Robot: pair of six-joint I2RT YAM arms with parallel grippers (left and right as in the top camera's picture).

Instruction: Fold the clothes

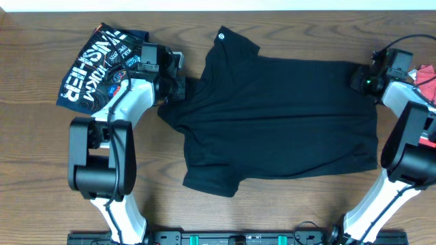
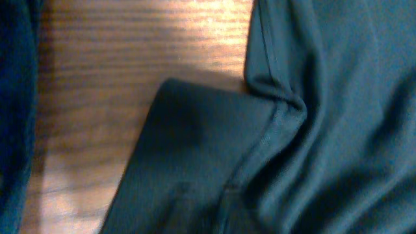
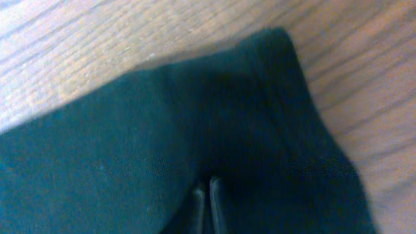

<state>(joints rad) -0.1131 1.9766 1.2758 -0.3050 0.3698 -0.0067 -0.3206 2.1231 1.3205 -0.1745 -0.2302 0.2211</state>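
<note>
The black T-shirt (image 1: pixel 279 122) lies spread flat across the table's middle, its small white logo (image 1: pixel 221 35) near the far edge. My left gripper (image 1: pixel 176 87) is at the shirt's left end. In the left wrist view the dark cloth (image 2: pixel 325 130) fills much of the frame and bunches at a seam; the fingers are hidden and the gripper is shut on the fabric. My right gripper (image 1: pixel 360 78) sits on the shirt's far right corner. In the right wrist view its gripper (image 3: pixel 208 185) shows two fingertips pressed together on the cloth (image 3: pixel 130 143).
A navy printed garment (image 1: pixel 95 64) lies at the far left, beside the left arm, and shows as a dark strip (image 2: pixel 13 97) in the left wrist view. A bit of red cloth (image 1: pixel 426 76) shows at the right edge. Bare wood table (image 1: pixel 286 211) runs along the front.
</note>
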